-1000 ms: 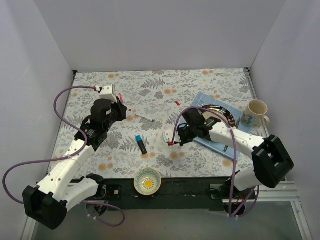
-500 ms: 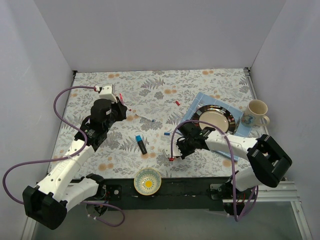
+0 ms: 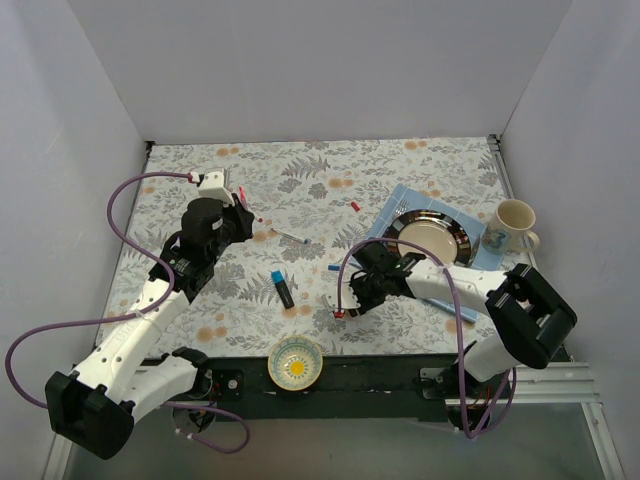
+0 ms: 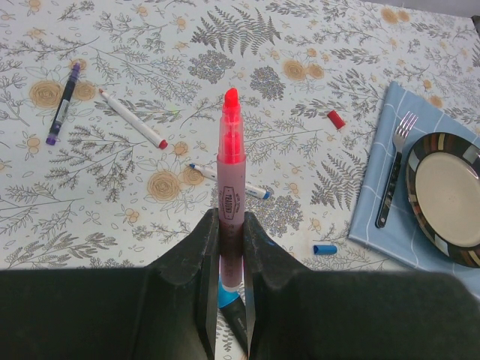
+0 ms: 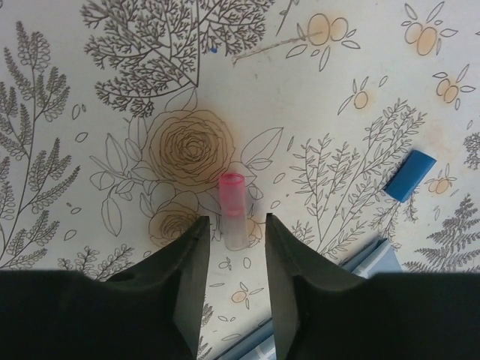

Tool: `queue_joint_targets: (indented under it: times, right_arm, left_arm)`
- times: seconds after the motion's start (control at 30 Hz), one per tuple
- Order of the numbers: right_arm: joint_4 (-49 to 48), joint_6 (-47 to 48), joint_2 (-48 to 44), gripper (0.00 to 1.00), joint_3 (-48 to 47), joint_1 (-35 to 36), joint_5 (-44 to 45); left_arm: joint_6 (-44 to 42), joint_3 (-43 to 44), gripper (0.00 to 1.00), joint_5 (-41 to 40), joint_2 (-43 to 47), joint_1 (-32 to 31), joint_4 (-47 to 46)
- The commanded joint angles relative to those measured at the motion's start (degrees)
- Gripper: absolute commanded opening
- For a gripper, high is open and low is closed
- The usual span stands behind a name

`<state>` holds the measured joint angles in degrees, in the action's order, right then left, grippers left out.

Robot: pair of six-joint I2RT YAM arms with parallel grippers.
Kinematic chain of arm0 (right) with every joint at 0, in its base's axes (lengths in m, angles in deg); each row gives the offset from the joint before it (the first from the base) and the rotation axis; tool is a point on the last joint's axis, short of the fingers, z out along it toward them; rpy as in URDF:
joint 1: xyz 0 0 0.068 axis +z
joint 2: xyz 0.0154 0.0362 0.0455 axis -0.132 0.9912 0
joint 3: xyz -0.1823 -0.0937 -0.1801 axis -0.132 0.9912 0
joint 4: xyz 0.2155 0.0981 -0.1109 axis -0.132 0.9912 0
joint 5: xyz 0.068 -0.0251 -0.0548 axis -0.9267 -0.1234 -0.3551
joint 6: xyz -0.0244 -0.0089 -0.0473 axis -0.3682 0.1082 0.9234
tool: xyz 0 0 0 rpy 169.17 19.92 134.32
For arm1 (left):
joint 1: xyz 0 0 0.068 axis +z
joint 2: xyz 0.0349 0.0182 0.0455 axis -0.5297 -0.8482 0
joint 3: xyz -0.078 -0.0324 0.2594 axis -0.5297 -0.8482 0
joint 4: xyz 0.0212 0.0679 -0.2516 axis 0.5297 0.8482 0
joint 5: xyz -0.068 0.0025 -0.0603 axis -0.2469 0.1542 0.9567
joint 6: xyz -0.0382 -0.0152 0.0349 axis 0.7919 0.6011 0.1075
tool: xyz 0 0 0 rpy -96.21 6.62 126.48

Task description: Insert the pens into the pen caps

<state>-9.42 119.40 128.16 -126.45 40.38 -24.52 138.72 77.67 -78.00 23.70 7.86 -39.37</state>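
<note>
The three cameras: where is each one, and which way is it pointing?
Top external: above and behind the arms, looking down on the floral table; both arms show, bases at the bottom.
Left wrist: on the left arm, facing forward across the table; the left gripper shows, shut on the pink pen.
Right wrist: on the right arm, facing down at the table; the right gripper shows, open either side of a pink-rimmed cap.
Shared: both wrist views show the blue cap.

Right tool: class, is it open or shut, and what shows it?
Open: the right tool has its fingers apart, table showing either side of the pink-rimmed cap between them.
</note>
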Motion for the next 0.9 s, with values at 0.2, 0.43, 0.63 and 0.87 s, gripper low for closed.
queue_joint_targets:
  times: [0.2,0.43,0.63,0.87]
  right_arm:
    - [5.62,-1.39,-4.89,0.54,-3.51,-0.59,-5.8]
    - [-14.02,-39.86,-18.25,0.6,-4.66,-0.86,-6.44]
    - [-21.53,-83.09,-19.58,0.66,-11.16,-0.86,5.77]
    - [-21.04,-129.16,-19.49,0.98,-5.56,-7.34,9.52]
  left_arm:
    - [-0.19,-0.43,0.0,-0.96,1.19,-0.23,-0.39]
    - [0.51,-0.43,0.0,-2.81,2.42,-0.14,-0.48]
    - [0.52,-0.87,0.0,-2.46,3.13,-0.14,-1.09]
    - [-0.01,-0.78,0.0,-4.21,3.12,-0.14,-0.56]
